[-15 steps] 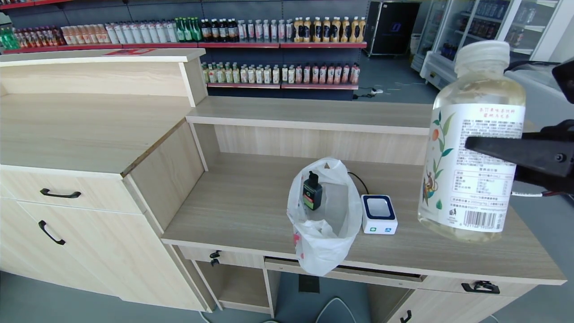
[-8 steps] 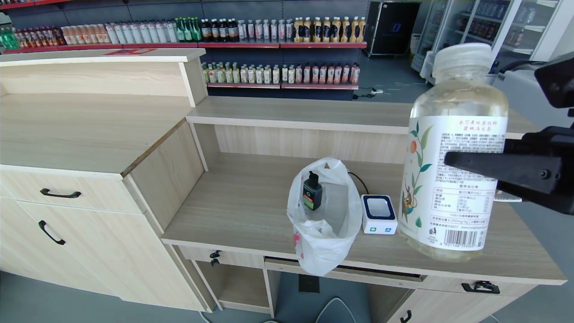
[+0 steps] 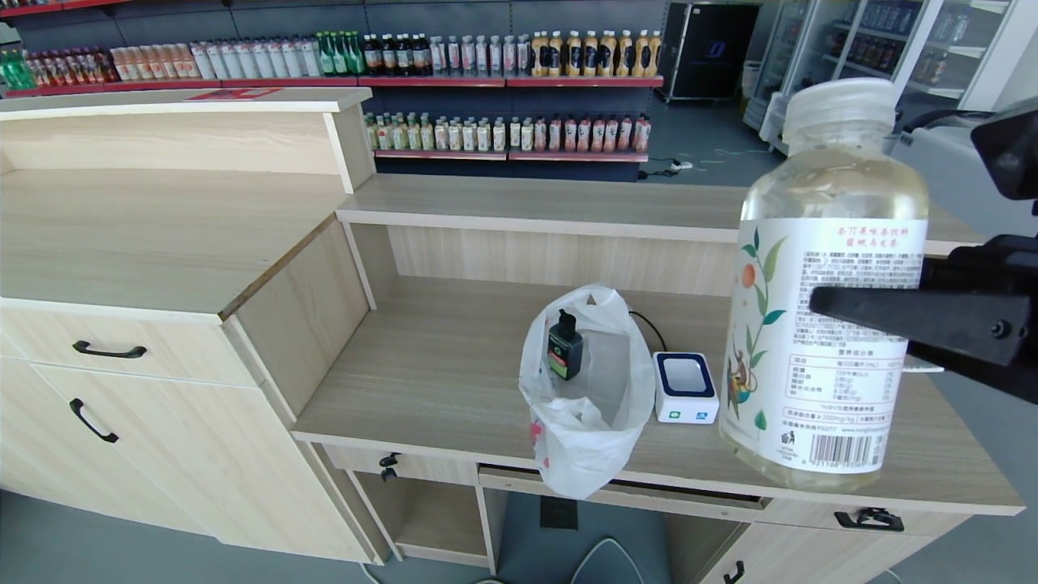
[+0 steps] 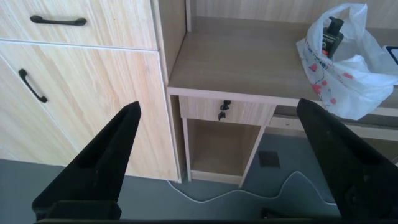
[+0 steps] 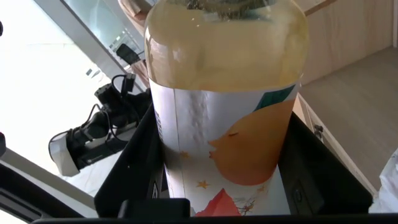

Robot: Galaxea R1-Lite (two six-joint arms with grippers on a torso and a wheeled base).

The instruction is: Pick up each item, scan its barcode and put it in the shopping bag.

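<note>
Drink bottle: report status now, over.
Right pincer shut on drink bottle, upright, barcode facing the head camera. Left pincer open, empty. Scanner beside shopping bag; small dark bottle inside the bag.

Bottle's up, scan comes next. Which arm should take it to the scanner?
Right. The right gripper is shut on the bottle, held upright, right of the scanner. The left gripper is open and empty, low before the counter.

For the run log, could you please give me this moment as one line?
right tool: shut on bottle, upright, right of scanner | left tool: open, empty | shopping bag: open, dark item inside
</note>
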